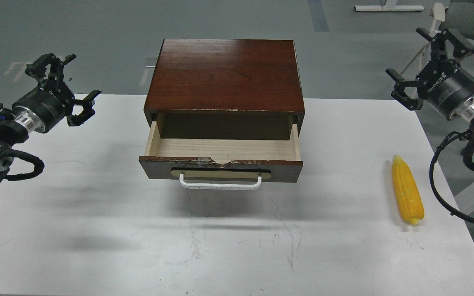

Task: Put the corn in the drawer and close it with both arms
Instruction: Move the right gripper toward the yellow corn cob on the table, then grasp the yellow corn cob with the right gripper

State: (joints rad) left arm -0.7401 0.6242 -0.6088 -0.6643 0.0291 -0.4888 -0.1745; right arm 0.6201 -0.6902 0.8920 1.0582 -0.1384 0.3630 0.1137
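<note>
Yellow corn [407, 190] lies on the white worktop [97, 230] near its right edge, well apart from the cabinet; tapered tip points away, bumpy kernel rows visible. Glossy reddish-brown wood cabinet [224, 74], flat top, chipped front edge. Drawer [220, 164] pulled out, pale wood inside, dark front with chipped top edge, white bar handle [220, 183] on tan oval plate. Left claw [65, 87] black, hooked fingers spread wide, holding nothing, above worktop's left end. Right claw [424, 65] also spread wide, holding nothing, raised beyond the far right corner. Worktop surface scuffed.
</note>
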